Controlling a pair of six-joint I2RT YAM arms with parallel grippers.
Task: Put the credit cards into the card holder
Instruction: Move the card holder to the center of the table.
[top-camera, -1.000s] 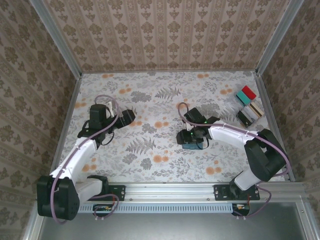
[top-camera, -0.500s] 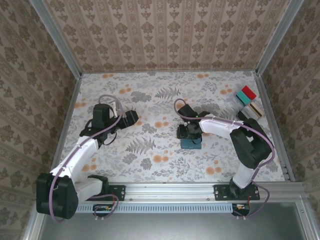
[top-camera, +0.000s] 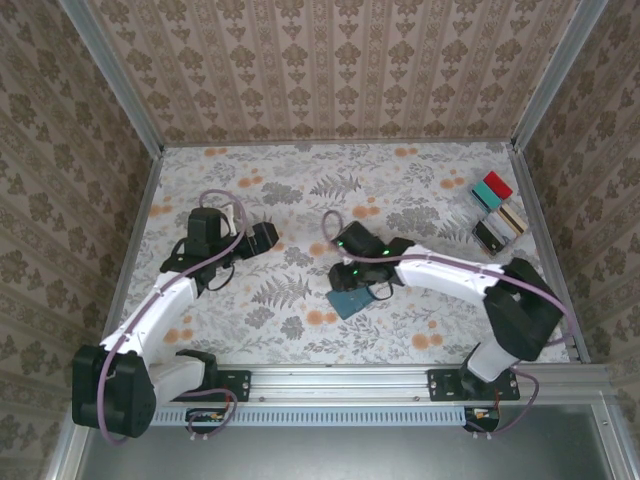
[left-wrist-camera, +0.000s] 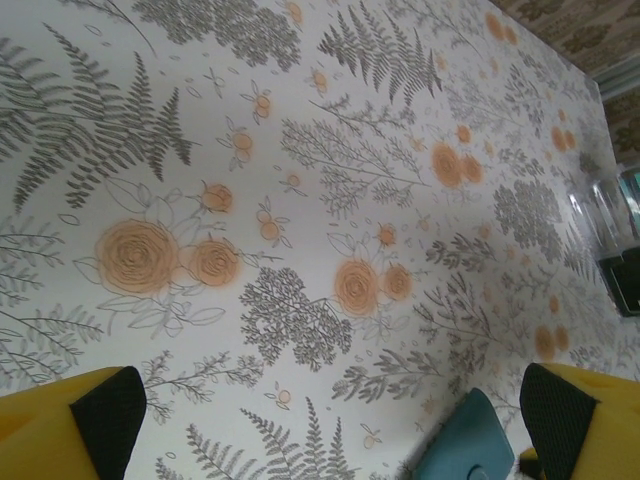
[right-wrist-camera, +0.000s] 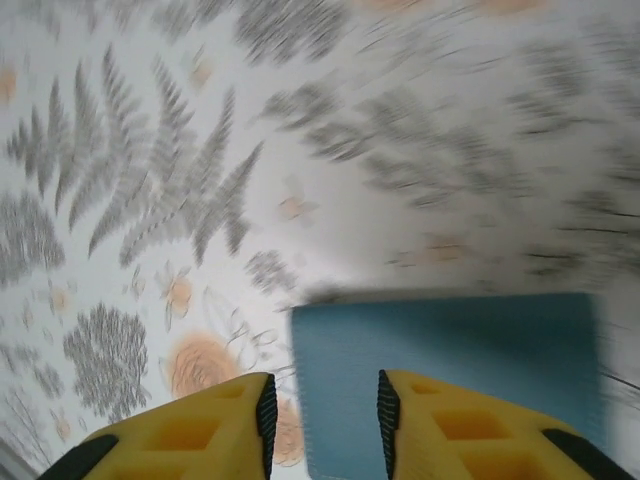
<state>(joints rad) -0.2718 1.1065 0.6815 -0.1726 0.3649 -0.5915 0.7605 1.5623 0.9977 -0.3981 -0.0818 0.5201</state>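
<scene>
Your right fingers (right-wrist-camera: 235, 420) narrow, card holder (right-wrist-camera: 450, 370) corner lying below them, your left fingers (left-wrist-camera: 105, 405) wide above the table (left-wrist-camera: 300, 150)

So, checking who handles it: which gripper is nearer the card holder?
Right. The right gripper is over the card holder's edge; the left gripper hovers apart, to its left.
</scene>
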